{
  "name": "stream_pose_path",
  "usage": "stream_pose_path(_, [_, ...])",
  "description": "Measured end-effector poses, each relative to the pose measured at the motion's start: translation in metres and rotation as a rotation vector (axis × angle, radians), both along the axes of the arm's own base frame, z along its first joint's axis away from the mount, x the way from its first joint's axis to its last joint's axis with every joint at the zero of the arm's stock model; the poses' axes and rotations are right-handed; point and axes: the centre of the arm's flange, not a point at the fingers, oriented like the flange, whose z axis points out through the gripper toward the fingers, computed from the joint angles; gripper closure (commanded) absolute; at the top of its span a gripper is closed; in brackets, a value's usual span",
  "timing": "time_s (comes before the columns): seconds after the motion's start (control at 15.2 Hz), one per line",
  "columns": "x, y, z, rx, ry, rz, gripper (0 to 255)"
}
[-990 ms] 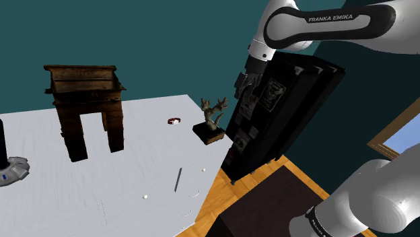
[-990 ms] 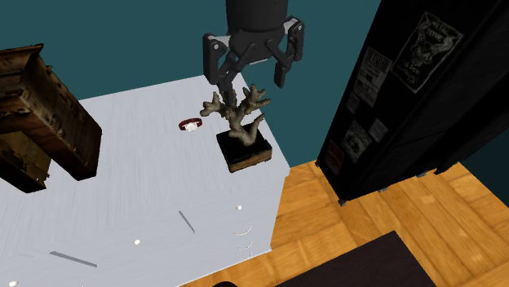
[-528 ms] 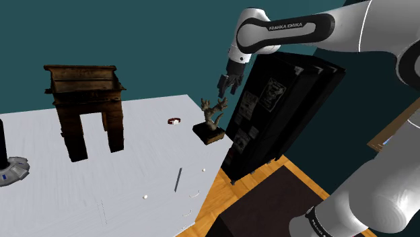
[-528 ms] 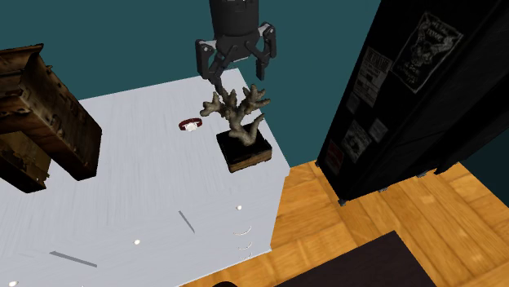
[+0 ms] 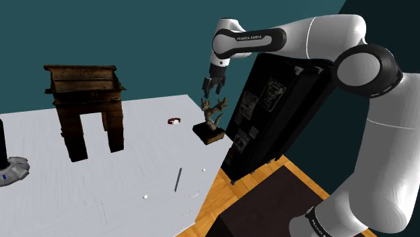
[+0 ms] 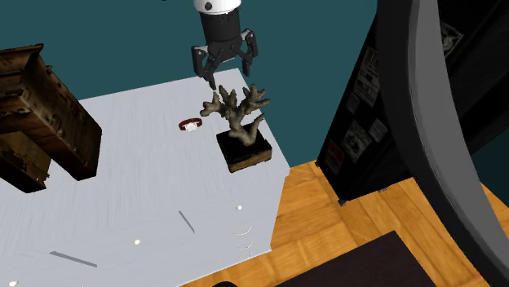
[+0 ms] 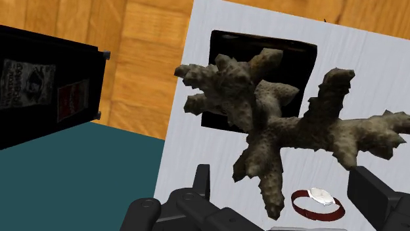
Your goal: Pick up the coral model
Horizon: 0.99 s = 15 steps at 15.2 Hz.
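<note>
Gripper (image 6: 227, 76) jaws wide apart, hanging just above coral model (image 6: 235, 110), no contact. Coral: rough, knobby grey-brown branches on dark square base (image 6: 244, 150), near white table (image 6: 122, 179) edge by black cabinet (image 5: 269, 114). Gripper has shifted over the coral since 1.0 s ago; coral unmoved. Branches hide part of base in wrist view.
</note>
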Motion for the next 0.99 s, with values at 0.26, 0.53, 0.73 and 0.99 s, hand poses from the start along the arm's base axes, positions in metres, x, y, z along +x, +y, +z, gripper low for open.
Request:
stream_pose_path(0.26, [0.017, 0.003, -0.022, -0.006, 0.005, 0.008, 0])
stream_pose_path(0.53, [0.018, 0.004, -0.043, -0.006, 0.005, 0.009, 0])
stream_pose_path(0.73, [0.018, 0.004, -0.051, -0.006, 0.005, 0.009, 255])
stream_pose_path(0.99, [0.018, 0.005, -0.051, -0.006, 0.002, 0.01, 255])
